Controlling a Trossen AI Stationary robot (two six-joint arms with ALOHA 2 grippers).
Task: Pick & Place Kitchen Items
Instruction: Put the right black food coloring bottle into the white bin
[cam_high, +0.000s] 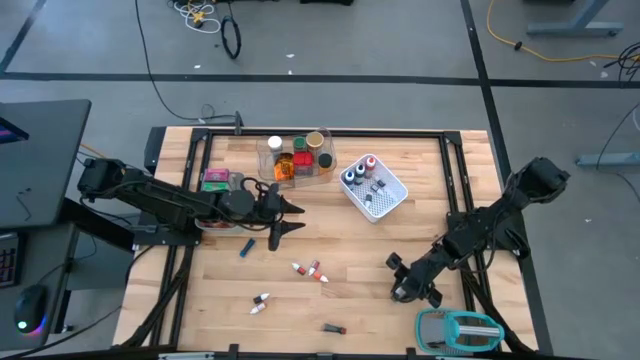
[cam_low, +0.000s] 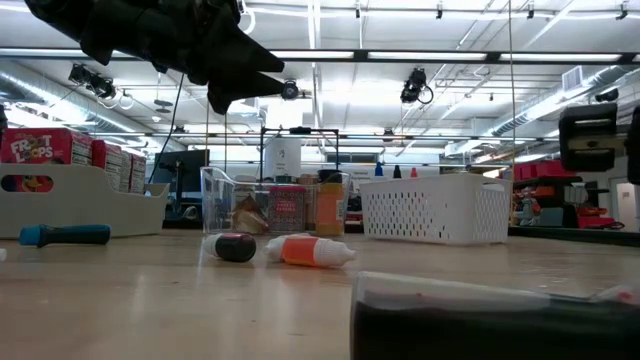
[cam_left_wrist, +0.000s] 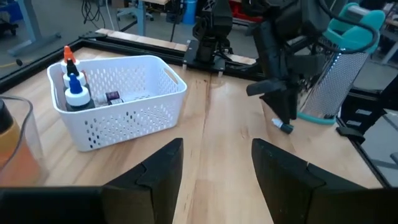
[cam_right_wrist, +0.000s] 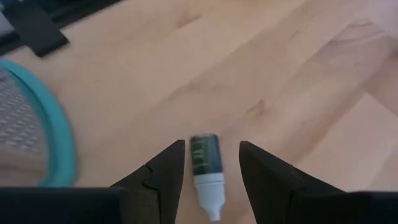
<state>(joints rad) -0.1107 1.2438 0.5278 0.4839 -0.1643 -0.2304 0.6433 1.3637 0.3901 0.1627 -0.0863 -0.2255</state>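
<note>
My right gripper (cam_right_wrist: 212, 146) is open, low over the table's near right part (cam_high: 403, 280). Its fingers stand on either side of a tiny vial (cam_right_wrist: 205, 160) with a dark label and a white tip, which lies flat on the wood. The left wrist view shows that vial (cam_left_wrist: 283, 126) under the right arm. My left gripper (cam_high: 288, 217) is open and empty, raised above the table's middle left (cam_low: 230, 70), pointing toward the white basket. More vials (cam_high: 310, 269) (cam_high: 260, 302) (cam_high: 335, 328) and a blue item (cam_high: 246, 247) lie loose on the table.
A teal-and-grey gadget (cam_high: 460, 330) lies just beyond my right gripper at the near right edge. The white mesh basket (cam_high: 392, 200) holds small bottles, and a clear tray (cam_high: 268, 160) holds jars at the far side. A grey bin (cam_low: 80, 205) with boxes stands at the left.
</note>
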